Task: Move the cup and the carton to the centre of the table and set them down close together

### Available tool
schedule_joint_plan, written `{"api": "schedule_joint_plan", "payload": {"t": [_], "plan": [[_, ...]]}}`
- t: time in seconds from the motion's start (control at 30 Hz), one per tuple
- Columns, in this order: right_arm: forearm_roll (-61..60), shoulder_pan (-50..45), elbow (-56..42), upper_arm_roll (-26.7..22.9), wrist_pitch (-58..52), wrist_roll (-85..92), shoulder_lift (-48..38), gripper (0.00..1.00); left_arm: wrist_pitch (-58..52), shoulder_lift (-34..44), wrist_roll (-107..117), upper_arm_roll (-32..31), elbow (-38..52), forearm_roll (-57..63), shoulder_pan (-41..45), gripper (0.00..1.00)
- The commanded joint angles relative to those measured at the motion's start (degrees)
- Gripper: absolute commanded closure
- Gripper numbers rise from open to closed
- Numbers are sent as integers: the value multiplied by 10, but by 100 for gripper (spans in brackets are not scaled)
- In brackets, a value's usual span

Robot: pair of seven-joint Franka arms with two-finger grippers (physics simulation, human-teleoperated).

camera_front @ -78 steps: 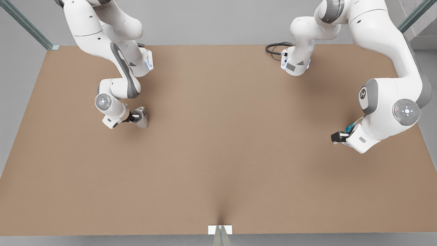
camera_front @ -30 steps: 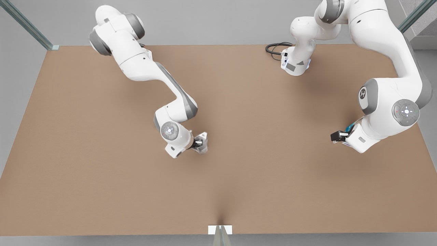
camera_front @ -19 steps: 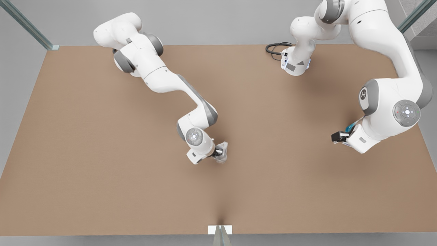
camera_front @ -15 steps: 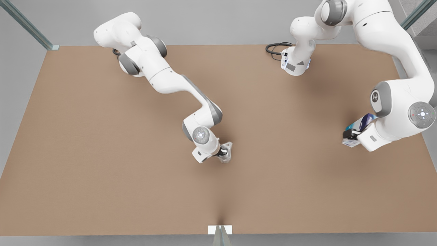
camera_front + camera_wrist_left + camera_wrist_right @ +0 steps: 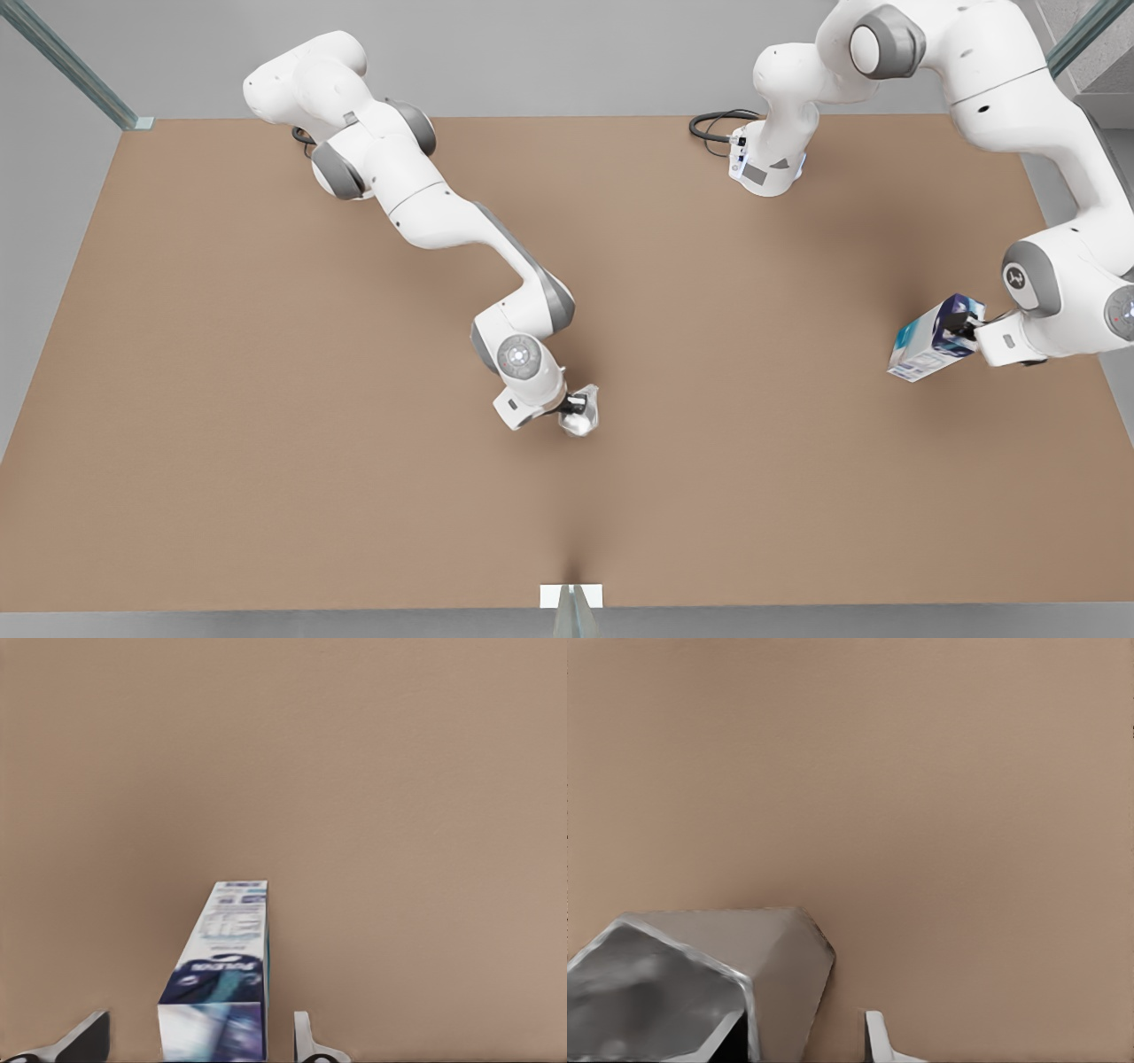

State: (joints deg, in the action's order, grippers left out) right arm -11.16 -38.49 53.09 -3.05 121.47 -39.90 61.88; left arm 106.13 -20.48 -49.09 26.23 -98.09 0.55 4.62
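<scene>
The pale faceted cup (image 5: 580,415) is near the middle of the brown table (image 5: 266,461), with my right gripper (image 5: 573,407) shut on it. In the right wrist view the cup (image 5: 700,983) sits beside one fingertip (image 5: 877,1038). The white and blue carton (image 5: 935,338) rests on the table at the front view's right, with my left gripper (image 5: 963,335) open at its end. In the left wrist view the carton (image 5: 221,974) points away from between the fingers (image 5: 306,1041). I cannot tell whether the cup touches the table.
A white arm base (image 5: 766,164) with a black cable (image 5: 713,128) stands at the table's far edge. A small white tab (image 5: 571,595) marks the near edge. Bare brown tabletop lies between the cup and the carton.
My right gripper carried the cup from the front view's left to the table's middle. In the last half second my left arm swung rightward, bringing the carton into plain sight.
</scene>
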Motion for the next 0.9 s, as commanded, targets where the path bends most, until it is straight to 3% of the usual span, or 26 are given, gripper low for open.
{"api": "schedule_joint_plan", "payload": {"t": [0.0, 0.4, 0.47, 0.5, 0.6, 0.73, 0.8, 0.87], "plan": [[0, 1, 0, 0, 0, 0, 0, 19, 0, 0, -6, 1, -4, -1, 0, 0], [-17, 8, 2, 1, -48, 4, -45, 16, 54, 16, -32, 35, -87, -5, 0, 0], [-15, 12, 46, 0, -66, 14, -115, 8, 55, 19, -32, 35, -91, -6, 0, 0], [-18, 37, 97, 0, -70, 62, -168, 0, 59, 18, -32, 35, -100, -6, 0, 0], [-14, 133, 269, -1, -72, 132, -349, 0, 74, 8, -33, 37, -109, -6, 0, 0], [8, 248, 323, -6, -184, 247, -465, 0, 85, -1, -32, 39, -118, -6, -4, 0], [69, 318, 302, -6, -254, 426, -478, 0, 81, -1, -32, 39, -118, -6, -4, 18], [111, 322, 287, -36, -306, 465, -484, 0, 81, -1, -32, 39, -118, -9, -4, 24]]}}
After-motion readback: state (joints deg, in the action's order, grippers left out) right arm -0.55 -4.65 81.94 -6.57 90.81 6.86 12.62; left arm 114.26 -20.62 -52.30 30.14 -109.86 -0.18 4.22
